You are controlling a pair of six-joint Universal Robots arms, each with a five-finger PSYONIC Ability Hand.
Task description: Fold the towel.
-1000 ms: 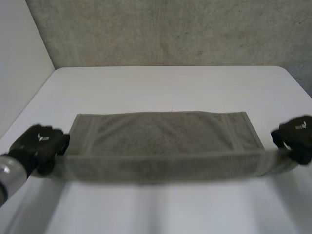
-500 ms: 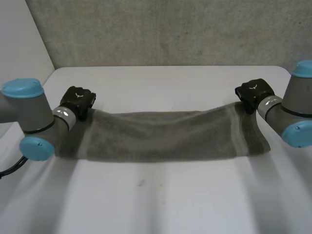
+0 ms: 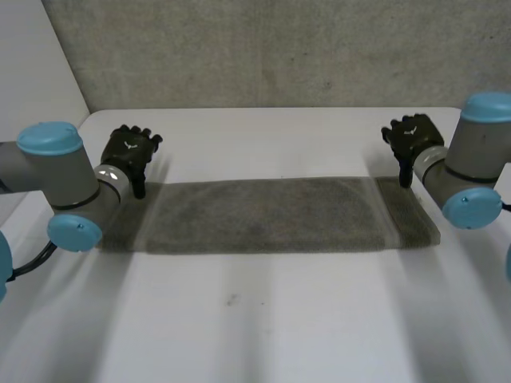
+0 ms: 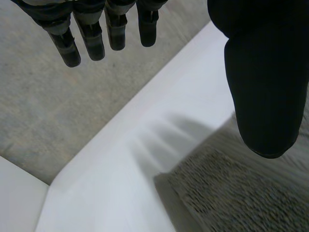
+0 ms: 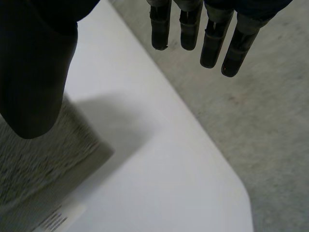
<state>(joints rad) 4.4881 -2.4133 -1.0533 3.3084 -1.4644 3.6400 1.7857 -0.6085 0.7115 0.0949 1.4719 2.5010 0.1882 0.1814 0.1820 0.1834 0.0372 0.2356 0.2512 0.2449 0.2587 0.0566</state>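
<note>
The towel (image 3: 271,214) lies as a long flat strip on the bench (image 3: 263,319), left hand (image 3: 129,152) and right hand (image 3: 411,136) open and empty by its far corners (lengthwise fold apparently laid); next, grip a short end.

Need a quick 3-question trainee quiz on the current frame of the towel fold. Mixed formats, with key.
1. True or false: the left hand grips the towel.
2. How does the towel lie on the table? A) bunched in a heap B) flat, as a long strip C) hanging over the edge
3. At which towel corner is the right hand, and are its fingers straight or curled?
Key: 1 false: its fingers are straight and hold nothing. 2 B. 3 the far right corner; straight.
</note>
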